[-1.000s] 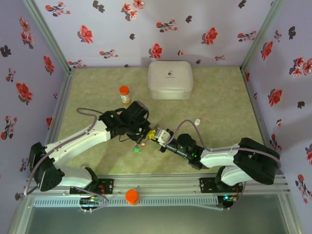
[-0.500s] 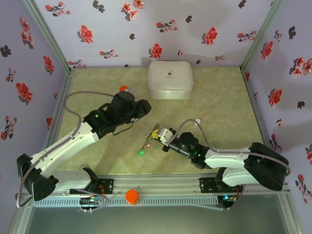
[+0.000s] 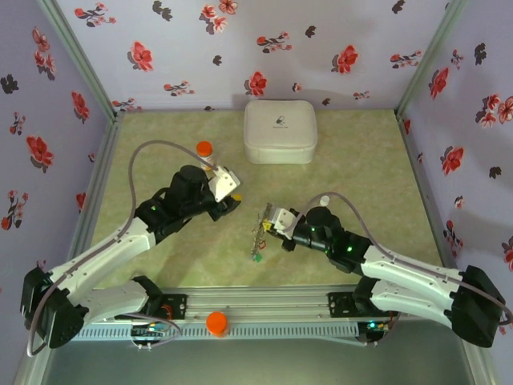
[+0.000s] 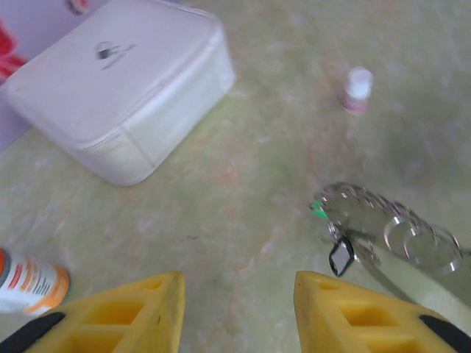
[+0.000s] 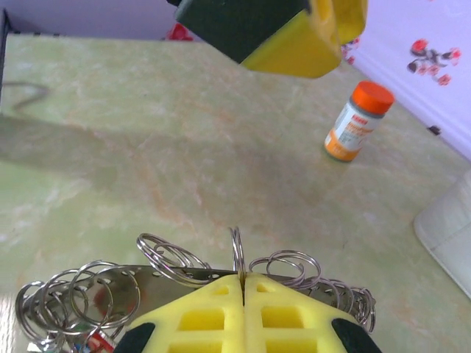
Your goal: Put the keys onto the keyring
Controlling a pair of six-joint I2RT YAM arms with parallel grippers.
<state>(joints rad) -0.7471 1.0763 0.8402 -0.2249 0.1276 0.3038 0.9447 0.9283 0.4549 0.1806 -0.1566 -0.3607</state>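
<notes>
Far left: orange-capped bottle [image 3: 204, 150] upright on the bench [image 3: 160, 265], near the left fingers [image 4: 147, 309]. Left fingers part open, nothing between them, well apart from the work and pointing toward it.

Centre: keyring [image 5: 237, 254] pinched edge-on in the right fingers [image 5: 221, 301], which are closed tight on it over the middle of the bench. Keys [image 3: 258, 237] and a green tag [image 3: 255, 257] hang from it toward the near edge; cannot tell whether the lowest touches the bench.

Judged step: between keys, ring presented for threading. Next move calls for the left fingers to bring a key to the ring's split; which key, I cannot tell.

White box [image 3: 280, 131] at the back and white cap [image 3: 325, 200] to the right lie out of the way. The small split rings crowding the grip may snag
</notes>
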